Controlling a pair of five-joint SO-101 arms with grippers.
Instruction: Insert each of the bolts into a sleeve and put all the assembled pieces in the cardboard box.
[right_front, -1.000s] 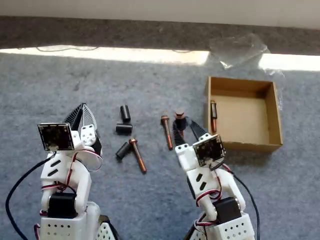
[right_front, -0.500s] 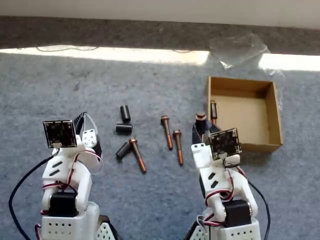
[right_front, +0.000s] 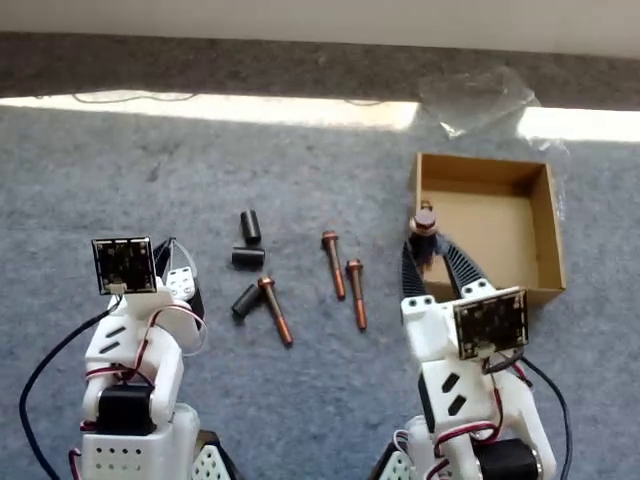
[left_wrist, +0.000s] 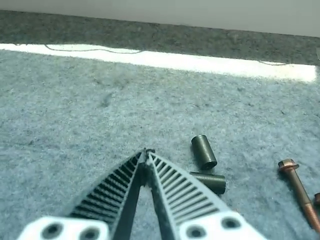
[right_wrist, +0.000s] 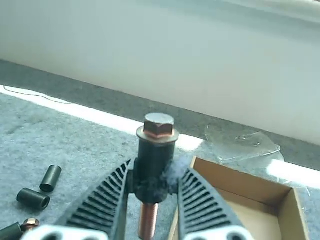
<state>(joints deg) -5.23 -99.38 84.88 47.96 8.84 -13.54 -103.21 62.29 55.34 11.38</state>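
Between the fingers of my right pincer (right_wrist: 152, 182) stands a dark sleeve (right_wrist: 152, 157) with a copper bolt (right_wrist: 159, 127) pushed through it, head up and shank showing below. The pincer is clamped on the sleeve and holds the piece upright. Just past this pincer, on the side away from my left arm, sits the open cardboard box (right_wrist: 240, 192). Its nearest wall is close beside the held piece, though I cannot tell whether the piece hangs over that wall or just short of it. My left pincer (left_wrist: 146, 154) has its fingers pressed together at the tips, above the grey table (left_wrist: 75, 110). Just beyond those tips, towards my right arm, two loose sleeves (left_wrist: 204, 151) lie near each other. Between my two pincers, seen from above, a third sleeve (right_front: 245, 299) lies against the head of a slanting bolt (right_front: 275, 310). Two more loose bolts (right_front: 332, 263) lie side by side nearer my right pincer.
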